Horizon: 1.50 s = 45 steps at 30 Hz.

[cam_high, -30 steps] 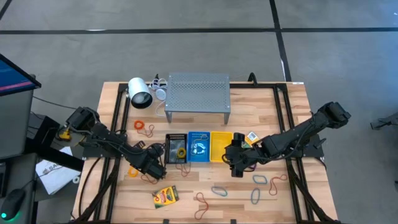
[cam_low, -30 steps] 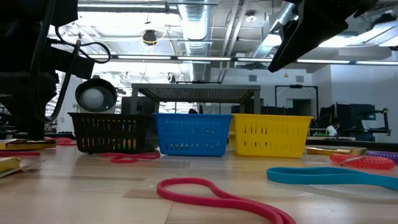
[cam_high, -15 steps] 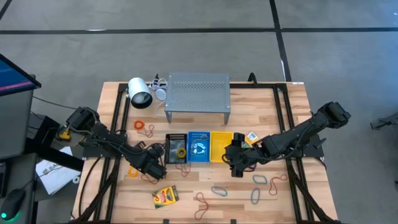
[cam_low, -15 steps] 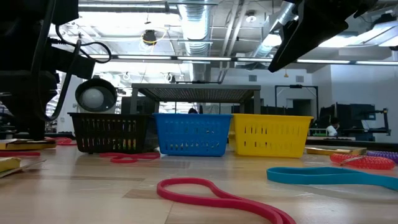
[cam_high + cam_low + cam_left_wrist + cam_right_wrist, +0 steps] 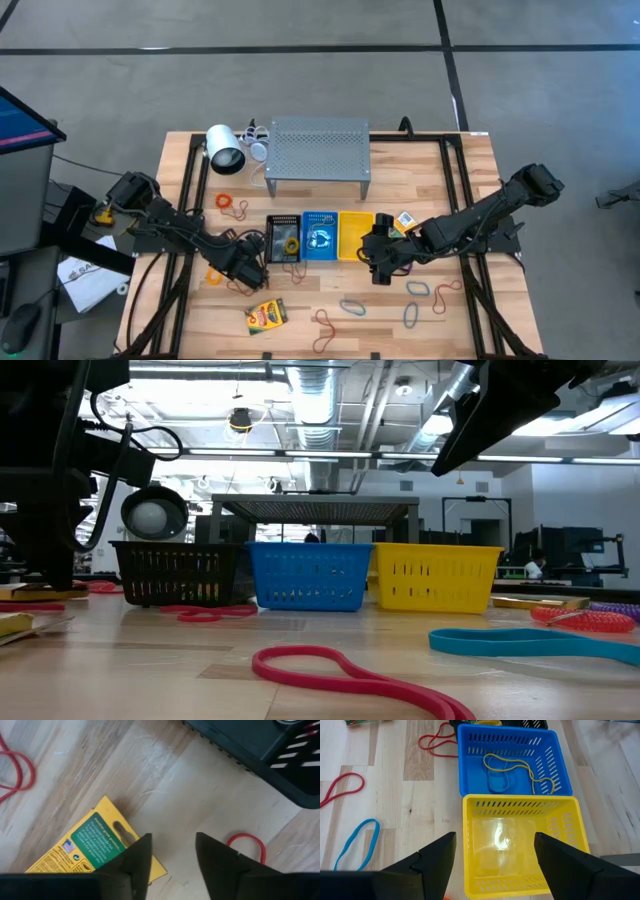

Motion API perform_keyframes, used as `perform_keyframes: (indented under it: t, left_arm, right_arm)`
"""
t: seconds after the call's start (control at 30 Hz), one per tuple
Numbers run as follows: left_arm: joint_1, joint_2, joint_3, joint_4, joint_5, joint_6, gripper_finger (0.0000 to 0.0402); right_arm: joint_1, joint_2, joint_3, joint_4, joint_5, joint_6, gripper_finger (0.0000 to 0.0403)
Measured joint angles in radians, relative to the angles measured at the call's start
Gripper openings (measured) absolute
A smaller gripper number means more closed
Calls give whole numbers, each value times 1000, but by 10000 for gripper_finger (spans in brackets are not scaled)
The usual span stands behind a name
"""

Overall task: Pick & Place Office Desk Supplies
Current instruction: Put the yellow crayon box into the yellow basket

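Note:
My left gripper [image 5: 172,855] is open and points down at the table, just left of the black basket [image 5: 283,238]. A yellow crayon box with a green label [image 5: 90,847] lies flat on the wood beneath it, one corner under one finger. A red rubber band [image 5: 247,845] lies beside the other finger. My right gripper [image 5: 495,865] is open and hangs above the yellow basket [image 5: 520,845], with nothing between its fingers. The blue basket [image 5: 507,762] holds a yellow rubber band. More bands lie on the near table: red [image 5: 325,320], blue [image 5: 352,305] and purple [image 5: 418,290]. My left gripper stands over the near corner of the crayon box [image 5: 142,865], fingers pointing down from above. One finger [image 5: 135,862] covers that corner in the wrist view. I cannot tell whether it touches the box, which lies flat on the table.
A grey perforated shelf [image 5: 318,150] and a white cylinder [image 5: 225,150] stand at the far side. A second crayon box [image 5: 266,315] lies right of the yellow basket. An orange band [image 5: 230,205] lies far left.

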Motion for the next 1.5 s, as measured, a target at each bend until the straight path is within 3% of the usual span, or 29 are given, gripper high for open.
perform_keyframes:
  t: [0.13,0.3,0.73,1.5]
  left_arm:
    - [0,0,0,4,0,-3,185]
    - [4,0,14,9,0,5,197]
    - [53,0,54,-112,9,50,165]
    - [52,0,-4,-81,53,26,159]
  right_arm:
    - [0,0,0,0,0,0,265]
    - [0,0,0,0,0,-1,265]
    - [0,0,0,0,0,5,265]
    - [0,0,0,0,0,5,265]
